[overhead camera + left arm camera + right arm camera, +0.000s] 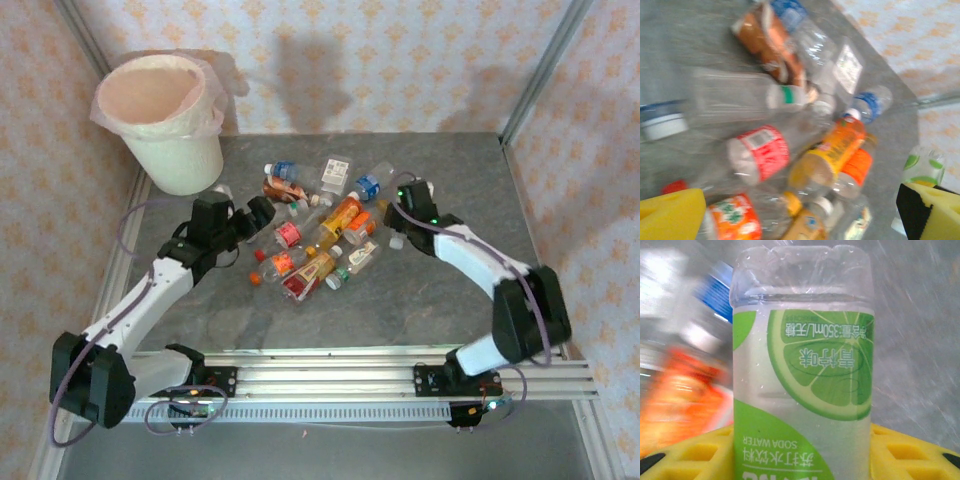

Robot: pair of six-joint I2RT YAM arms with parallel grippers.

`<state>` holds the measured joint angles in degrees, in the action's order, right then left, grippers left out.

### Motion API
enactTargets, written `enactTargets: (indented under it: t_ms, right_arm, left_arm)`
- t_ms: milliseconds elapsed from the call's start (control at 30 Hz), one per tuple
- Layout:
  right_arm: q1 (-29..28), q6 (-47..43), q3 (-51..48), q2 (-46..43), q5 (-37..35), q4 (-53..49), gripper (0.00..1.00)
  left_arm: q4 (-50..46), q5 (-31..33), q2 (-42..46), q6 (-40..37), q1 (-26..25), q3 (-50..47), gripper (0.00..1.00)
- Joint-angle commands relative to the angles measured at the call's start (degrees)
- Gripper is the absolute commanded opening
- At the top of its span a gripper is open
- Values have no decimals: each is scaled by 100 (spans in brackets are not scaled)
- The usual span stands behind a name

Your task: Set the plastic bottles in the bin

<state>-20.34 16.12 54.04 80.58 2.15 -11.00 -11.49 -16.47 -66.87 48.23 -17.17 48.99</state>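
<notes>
Several plastic bottles point(312, 238) lie heaped mid-table, with red, orange, blue and white labels. In the right wrist view a clear bottle with a green lime label point(802, 370) stands between my yellow pads point(695, 452), touching both. My right gripper point(400, 203) is closing on it at the pile's right edge. That same green bottle point(924, 167) appears at the right of the left wrist view. My left gripper point(256, 216) hovers open over the pile's left side, above a red-labelled bottle point(760, 152) and an orange one point(835, 155). The bin point(165, 110), white with a pink liner, stands at the back left.
A metal frame rail point(120, 265) runs along the table's left edge, and another point(545, 70) rises at the back right. Bare grey tabletop point(400, 300) lies in front of the pile. Patterned walls enclose the table.
</notes>
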Motion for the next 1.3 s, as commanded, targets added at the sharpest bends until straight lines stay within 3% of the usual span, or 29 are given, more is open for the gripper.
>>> enactTargets:
  t_ms: [0, 267, 433, 800, 1000, 1267]
  right_arm:
    - [-121, -497, 63, -634, 1047, 798, 52]
    - [-888, -926, 590, -690, 1980, 956, 51]
    - [-1213, -1134, 743, -529, 2108, 1124, 50]
    - [-1455, -1255, 1062, -249, 2687, 1254, 50]
    - [-1521, -1315, 1144, -158, 2962, 1209, 50]
    - [-1520, -1305, 1073, -244, 2956, 1281, 50]
  left_arm:
    - [288, -461, -265, 14, -416, 802, 100]
    - [-115, -284, -1212, -233, -1462, 2504, 100]
    - [-663, 305, -1473, -178, -1571, 2859, 100]
    - [-984, 876, -1850, -265, -1630, 3143, 100]
    - [-269, 300, -2059, -229, -1632, 3127, 73]
    - [36, 396, -2081, -147, -1624, 3017, 48]
